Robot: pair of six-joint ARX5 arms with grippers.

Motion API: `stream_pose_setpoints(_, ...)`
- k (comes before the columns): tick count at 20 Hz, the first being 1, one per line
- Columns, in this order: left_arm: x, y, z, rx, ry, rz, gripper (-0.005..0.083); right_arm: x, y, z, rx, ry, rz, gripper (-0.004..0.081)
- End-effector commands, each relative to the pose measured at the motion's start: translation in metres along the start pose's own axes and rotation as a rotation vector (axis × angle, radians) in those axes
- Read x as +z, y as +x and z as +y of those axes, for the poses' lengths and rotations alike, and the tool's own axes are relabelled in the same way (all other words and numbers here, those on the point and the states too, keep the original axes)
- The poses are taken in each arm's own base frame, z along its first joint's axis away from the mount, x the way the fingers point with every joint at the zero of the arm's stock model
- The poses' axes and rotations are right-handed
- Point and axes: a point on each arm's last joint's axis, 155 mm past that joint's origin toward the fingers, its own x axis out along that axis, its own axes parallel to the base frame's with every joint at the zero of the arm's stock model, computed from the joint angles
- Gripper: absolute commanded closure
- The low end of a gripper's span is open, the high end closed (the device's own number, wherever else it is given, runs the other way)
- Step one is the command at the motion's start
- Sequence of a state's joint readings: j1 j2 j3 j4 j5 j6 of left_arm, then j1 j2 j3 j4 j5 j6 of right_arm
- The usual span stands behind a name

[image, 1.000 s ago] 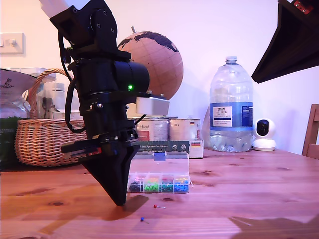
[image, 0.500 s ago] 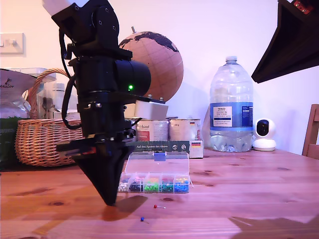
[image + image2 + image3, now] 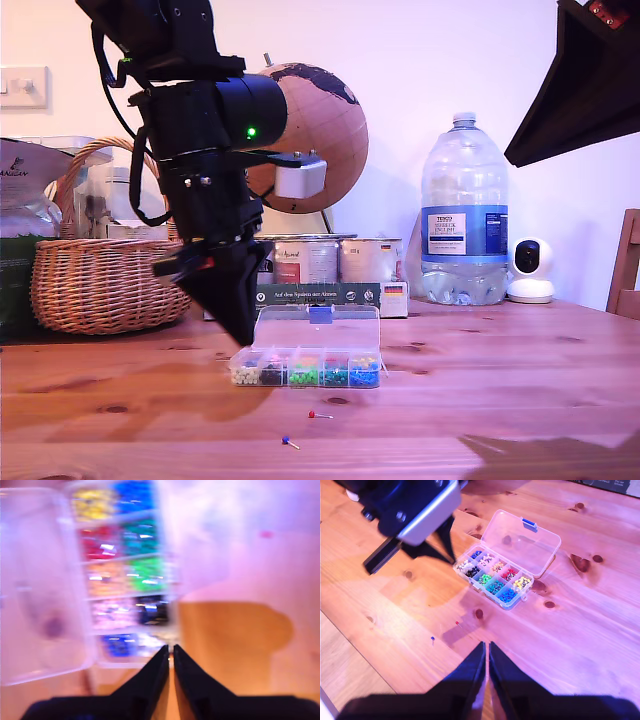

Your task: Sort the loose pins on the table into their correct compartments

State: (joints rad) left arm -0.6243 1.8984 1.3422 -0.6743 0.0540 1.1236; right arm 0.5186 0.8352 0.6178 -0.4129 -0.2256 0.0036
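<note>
Fingers of my first gripper (image 3: 244, 336) are clenched tip to tip with only a hairline slit between them, and nothing shows in that slit; the first wrist view is too blurred to settle whether a pin is pinched there. In the exterior view the first arm comes down from eleven o'clock. Its wrist is tilted, so the fingers point toward five o'clock. The tip hangs clear of the desk (image 3: 500, 380), just above the nine o'clock end of the clear pin box (image 3: 345, 335). A green light (image 3: 249, 131) glows on the arm's body.

My second gripper (image 3: 486, 648) is clenched too, with nothing seen between its fingers. It sits high over the desk, looking down on the box, the first arm and two loose pins.

The box lies open with its lid raised and its blue clasp (image 3: 319, 314) uppermost. Its compartments (image 3: 492, 577) hold colour-sorted pin heads. In the exterior view the red pin (image 3: 314, 414) rests on bare wood at six o'clock from the box, and the blue pin (image 3: 285, 439) lies at seven o'clock from the red one, a little apart from it.

Behind the box, the big water bottle's label (image 3: 466, 232) reads "TESCO". A long dark-green cardboard box (image 3: 330, 294) carries white lettering that reads "Auf den Spuren der Ahnen".
</note>
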Motion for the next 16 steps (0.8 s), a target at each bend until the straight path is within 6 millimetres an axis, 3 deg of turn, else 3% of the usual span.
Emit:
stream_pose_setpoints(1, 0.004, -0.002, 0.007, 0.027, -0.008, -0.019, 0.0795, -0.007, 0.003, 0.0, 0.003, 0.009, 0.017, 0.0783)
stream_pose_setpoints(6, 0.01, -0.002, 0.025, 0.089, -0.012, -0.058, 0.0796, -0.007, 0.003, 0.0, 0.003, 0.008, 0.017, 0.0783)
stream_pose_setpoints(11, 0.013, 0.012, 0.024, 0.076, -0.019, -0.072, 0.0796, -0.008, 0.005, 0.0, 0.003, 0.01, 0.022, 0.0783)
stream_pose_setpoints(16, 0.017, 0.011, 0.036, 0.12, -0.02, -0.1, 0.0796, -0.011, 0.008, -0.001, 0.003, 0.014, 0.039, 0.0783)
